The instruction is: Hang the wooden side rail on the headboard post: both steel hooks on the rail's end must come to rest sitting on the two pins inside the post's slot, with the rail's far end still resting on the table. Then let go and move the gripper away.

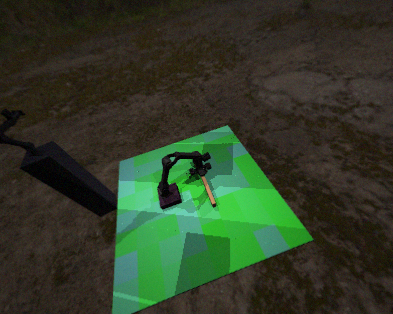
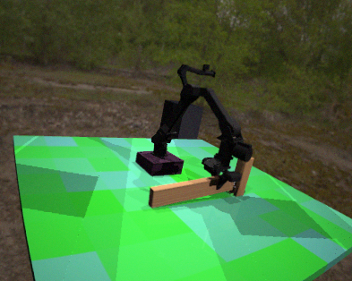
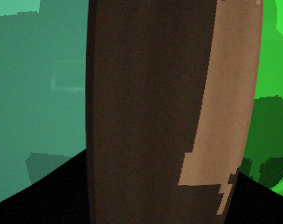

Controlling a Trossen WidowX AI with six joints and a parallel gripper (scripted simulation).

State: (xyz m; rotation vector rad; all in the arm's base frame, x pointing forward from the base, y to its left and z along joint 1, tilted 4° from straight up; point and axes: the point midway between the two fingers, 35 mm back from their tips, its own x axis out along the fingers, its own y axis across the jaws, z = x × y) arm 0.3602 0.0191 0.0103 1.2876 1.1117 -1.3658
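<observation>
Beside the upright, light-brown wooden headboard post (image 2: 244, 176), grips the long, straight, orange-brown wooden rail (image 1: 208, 191) (image 2: 181, 191) (image 3: 142, 90) in the black parallel-jaw gripper (image 1: 200, 171) (image 2: 224, 179) (image 3: 145, 152), closed firmly on the wood near the post end. Reaches there by way of a black jointed arm (image 1: 179, 156) (image 2: 218, 109), bent high at the elbow, then angled down toward the rail. Rises from a squat, dark-purple square base block (image 1: 175, 202) (image 2: 150, 170), set on the patterned green-and-teal table (image 1: 267, 210) (image 2: 100, 242) (image 3: 22, 100). And look at the rail: runs away from the post, on its narrow edge, out to a far end that appears to meet the table. Can't make out the steel hooks or the pins at the post end; can't tell whether they are seated. Over to the wrist view: fills the middle from top to bottom with rail, mostly dark brown, with a paler band down the right and a stepped edge of light lower down. Shows green on both sides, black wedges in the bottom corners. Beyond the table, stands as a tall, dark rectangular pedestal (image 1: 67, 177) (image 2: 192, 121), topped with another black arm (image 1: 7, 135) (image 2: 184, 73).
</observation>
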